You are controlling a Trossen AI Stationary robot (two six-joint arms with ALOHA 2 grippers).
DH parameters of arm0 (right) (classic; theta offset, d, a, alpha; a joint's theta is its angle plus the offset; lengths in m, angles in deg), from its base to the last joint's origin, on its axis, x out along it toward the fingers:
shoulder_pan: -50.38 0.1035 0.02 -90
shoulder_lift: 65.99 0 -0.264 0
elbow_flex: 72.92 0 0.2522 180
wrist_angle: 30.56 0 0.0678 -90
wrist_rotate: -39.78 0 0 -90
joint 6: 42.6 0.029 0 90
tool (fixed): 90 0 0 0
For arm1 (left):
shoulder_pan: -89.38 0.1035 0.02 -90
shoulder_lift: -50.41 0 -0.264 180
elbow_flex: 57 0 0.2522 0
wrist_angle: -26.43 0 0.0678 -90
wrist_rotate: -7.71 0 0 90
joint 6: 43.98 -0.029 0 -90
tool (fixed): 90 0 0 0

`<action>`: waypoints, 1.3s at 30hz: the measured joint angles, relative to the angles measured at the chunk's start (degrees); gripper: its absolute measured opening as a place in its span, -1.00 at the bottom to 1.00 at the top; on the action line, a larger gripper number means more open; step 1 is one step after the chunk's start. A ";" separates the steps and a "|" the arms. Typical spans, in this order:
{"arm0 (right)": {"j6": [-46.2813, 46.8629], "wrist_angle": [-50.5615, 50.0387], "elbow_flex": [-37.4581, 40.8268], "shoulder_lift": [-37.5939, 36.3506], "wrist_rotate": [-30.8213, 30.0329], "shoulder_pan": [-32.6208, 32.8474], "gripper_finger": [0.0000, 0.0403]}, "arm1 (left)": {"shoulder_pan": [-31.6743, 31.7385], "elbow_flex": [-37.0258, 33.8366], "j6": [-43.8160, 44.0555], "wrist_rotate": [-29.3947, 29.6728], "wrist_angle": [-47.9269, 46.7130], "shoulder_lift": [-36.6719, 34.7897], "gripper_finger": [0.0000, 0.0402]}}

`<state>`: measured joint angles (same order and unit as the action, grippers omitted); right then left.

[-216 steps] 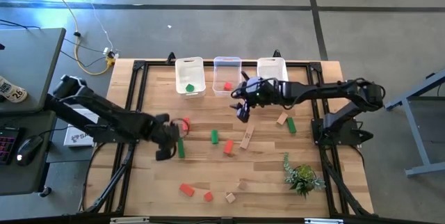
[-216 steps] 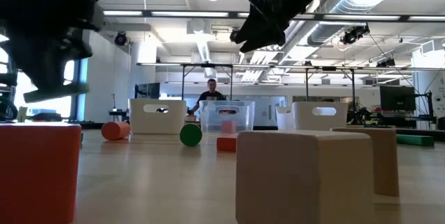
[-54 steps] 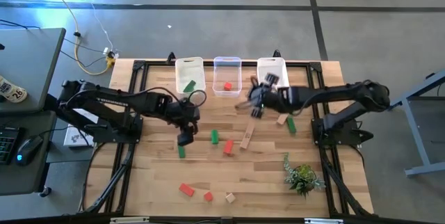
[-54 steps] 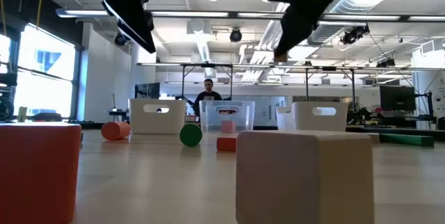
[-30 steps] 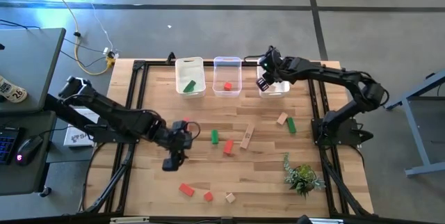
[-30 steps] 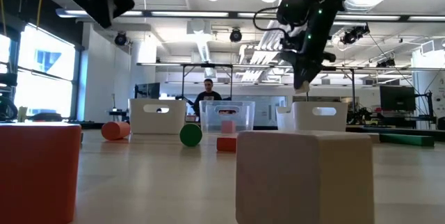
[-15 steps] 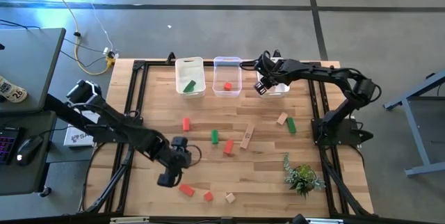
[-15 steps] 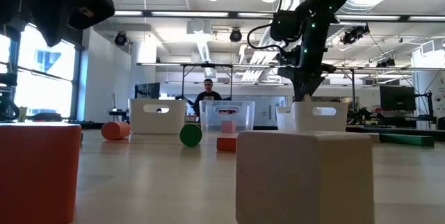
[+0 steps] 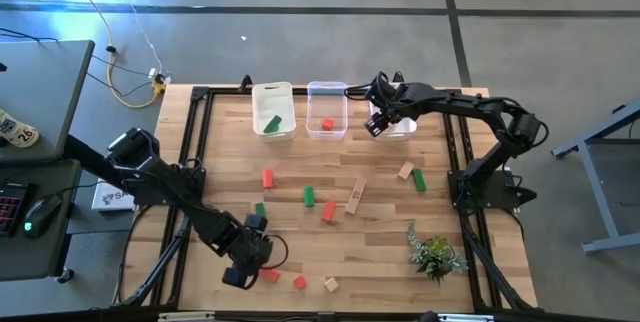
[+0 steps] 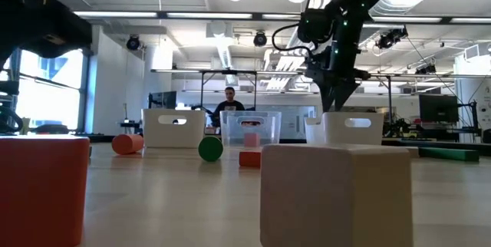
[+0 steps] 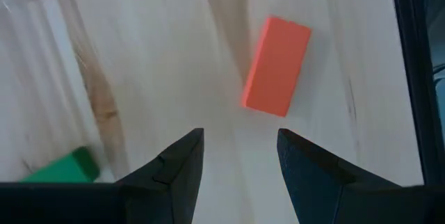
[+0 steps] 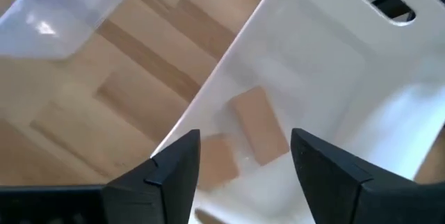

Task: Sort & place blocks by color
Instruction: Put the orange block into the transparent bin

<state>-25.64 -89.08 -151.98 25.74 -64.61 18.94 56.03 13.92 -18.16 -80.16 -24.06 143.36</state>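
Green, red and tan blocks lie scattered on the wooden table (image 9: 210, 142). My left gripper (image 9: 237, 274) hangs open near the table's near edge, just left of a red block (image 9: 268, 274). In the left wrist view that red block (image 11: 277, 66) lies flat ahead of the open fingers (image 11: 236, 165), apart from them, and a green block (image 11: 59, 170) shows at the side. My right gripper (image 9: 377, 125) stands open over the right white bin (image 9: 392, 94). Two tan blocks (image 12: 259, 123) lie on the bin's floor below my right gripper (image 12: 243, 161).
Three bins stand in a row at the far edge: a white one (image 9: 273, 96) with a green block, a clear one (image 9: 326, 92) with a red block, then the right white one. A small leafy plant (image 9: 435, 254) stands near right. Loose blocks lie mid-table (image 9: 328, 212).
My left gripper has gone toward the table's near edge, down to the red block there, and has opened partway. My right gripper has moved over the right white bin and is still partly open; a tan block now lies in the bin.
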 joint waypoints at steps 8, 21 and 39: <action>1.22 -2.49 -4.03 -0.02 0.97 3.23 0.04 | -2.67 0.00 1.02 0.68 5.18 0.54 -0.14; 4.03 -3.67 -11.14 -0.02 0.90 10.11 0.04 | -4.28 0.04 0.60 4.97 10.84 5.35 -0.14; 5.74 -5.78 -13.53 -0.07 -0.94 13.27 0.04 | -5.07 0.26 2.06 6.93 12.88 12.28 -0.20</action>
<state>-19.90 -94.86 -165.51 25.67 -65.55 32.21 50.96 14.19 -16.10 -73.23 -11.18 155.64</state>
